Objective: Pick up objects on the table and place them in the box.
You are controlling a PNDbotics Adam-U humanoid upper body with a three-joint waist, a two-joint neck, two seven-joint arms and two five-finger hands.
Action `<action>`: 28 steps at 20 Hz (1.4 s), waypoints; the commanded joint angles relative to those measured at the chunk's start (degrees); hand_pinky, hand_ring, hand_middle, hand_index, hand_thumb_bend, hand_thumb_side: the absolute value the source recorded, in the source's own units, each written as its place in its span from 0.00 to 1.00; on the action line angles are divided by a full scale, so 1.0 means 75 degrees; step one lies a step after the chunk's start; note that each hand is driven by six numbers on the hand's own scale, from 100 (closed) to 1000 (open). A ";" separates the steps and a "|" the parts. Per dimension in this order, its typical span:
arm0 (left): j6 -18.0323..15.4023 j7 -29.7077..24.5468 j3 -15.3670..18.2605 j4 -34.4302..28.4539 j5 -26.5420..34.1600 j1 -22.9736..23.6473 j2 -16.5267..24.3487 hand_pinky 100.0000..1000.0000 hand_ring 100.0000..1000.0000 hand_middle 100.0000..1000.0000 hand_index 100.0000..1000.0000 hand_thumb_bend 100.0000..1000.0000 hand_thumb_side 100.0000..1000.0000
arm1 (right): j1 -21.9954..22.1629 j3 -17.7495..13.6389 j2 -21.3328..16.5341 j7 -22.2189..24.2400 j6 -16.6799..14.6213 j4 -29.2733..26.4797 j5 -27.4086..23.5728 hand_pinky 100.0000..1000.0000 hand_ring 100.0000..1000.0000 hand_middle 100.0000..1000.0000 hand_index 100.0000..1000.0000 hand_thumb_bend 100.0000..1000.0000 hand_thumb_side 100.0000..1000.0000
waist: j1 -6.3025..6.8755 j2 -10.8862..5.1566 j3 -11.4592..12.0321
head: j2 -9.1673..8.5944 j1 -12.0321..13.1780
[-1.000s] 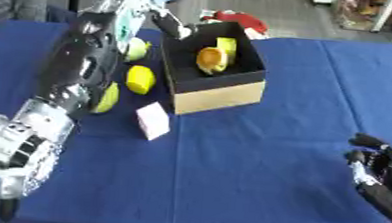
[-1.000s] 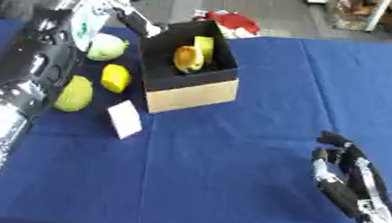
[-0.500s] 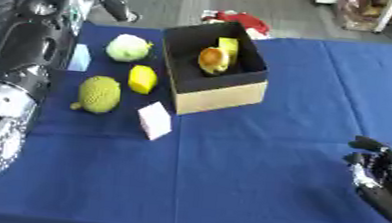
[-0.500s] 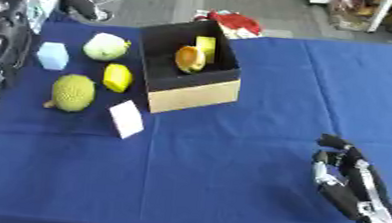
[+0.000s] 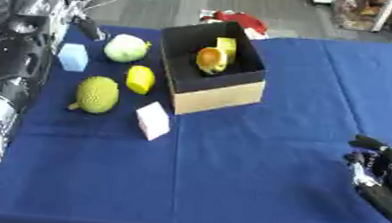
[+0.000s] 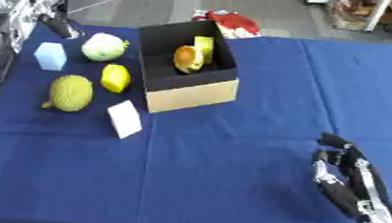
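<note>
Judging by its bumpy skin, the green fruit [image 5: 96, 94] should resist slipping if cupped around its middle, though the left hand's [image 5: 88, 28] fingers are probably unreadable.

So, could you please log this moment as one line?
left hand: far left, holds nothing | right hand: idle, lower right | box: two yellow items inside | five items on table

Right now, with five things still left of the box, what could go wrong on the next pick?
The lemon lies near the box wall, so the left hand could bump the box reaching for it. The round green fruit may roll if nudged. The white block stands flat and is unlikely to tip over.
</note>
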 commanded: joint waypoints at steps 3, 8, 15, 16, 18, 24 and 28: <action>0.0048 -0.0085 0.0039 0.0150 0.0103 -0.0010 0.0482 0.89 0.86 0.87 0.93 0.37 0.21 | -0.0100 -0.0043 -0.0179 -0.0039 -0.0014 -0.0060 -0.0036 0.72 0.62 0.71 0.82 0.00 0.19 | -0.0111 0.0002 0.0000 | 0.0030 -0.0035; 0.0043 -0.0620 -0.0022 0.0298 0.0167 0.0074 0.0607 0.89 0.86 0.87 0.93 0.41 0.24 | -0.0183 -0.0041 -0.0191 -0.0051 -0.0020 -0.0062 -0.0066 0.72 0.62 0.71 0.82 0.00 0.18 | -0.0165 0.0167 -0.0001 | 0.0030 0.0054; 0.0149 -0.0878 -0.0057 0.0259 -0.0056 0.0126 0.0631 0.89 0.86 0.87 0.93 0.45 0.24 | -0.0267 -0.0045 -0.0218 -0.0072 -0.0027 -0.0053 -0.0099 0.72 0.62 0.71 0.82 0.00 0.18 | -0.0220 0.0333 -0.0012 | 0.0030 0.0282; 0.0178 -0.0848 -0.0057 0.0254 -0.0107 0.0131 0.0628 0.89 0.86 0.87 0.93 0.45 0.24 | -0.0273 -0.0042 -0.0221 -0.0068 -0.0027 -0.0052 -0.0102 0.72 0.62 0.71 0.82 0.00 0.17 | -0.0222 0.0347 -0.0012 | 0.0030 0.0324; 0.0228 -0.0816 -0.0057 0.0264 -0.0193 0.0138 0.0626 0.89 0.86 0.87 0.93 0.45 0.24 | -0.0280 -0.0041 -0.0229 -0.0067 -0.0026 -0.0048 -0.0107 0.72 0.62 0.70 0.82 0.00 0.17 | -0.0223 0.0365 -0.0012 | 0.0030 0.0379; 0.0362 -0.0787 -0.0073 0.0296 -0.0431 0.0180 0.0623 0.89 0.85 0.86 0.92 0.44 0.23 | -0.0310 -0.0032 -0.0237 -0.0058 -0.0032 -0.0043 -0.0115 0.72 0.62 0.70 0.82 0.00 0.17 | -0.0238 0.0405 -0.0010 | 0.0030 0.0420; 0.0443 -0.0703 -0.0080 0.0304 -0.0558 0.0200 0.0634 0.89 0.85 0.86 0.92 0.45 0.24 | -0.0347 -0.0030 -0.0238 -0.0059 -0.0036 -0.0040 -0.0121 0.72 0.62 0.70 0.82 0.00 0.17 | -0.0260 0.0457 -0.0017 | 0.0030 0.0461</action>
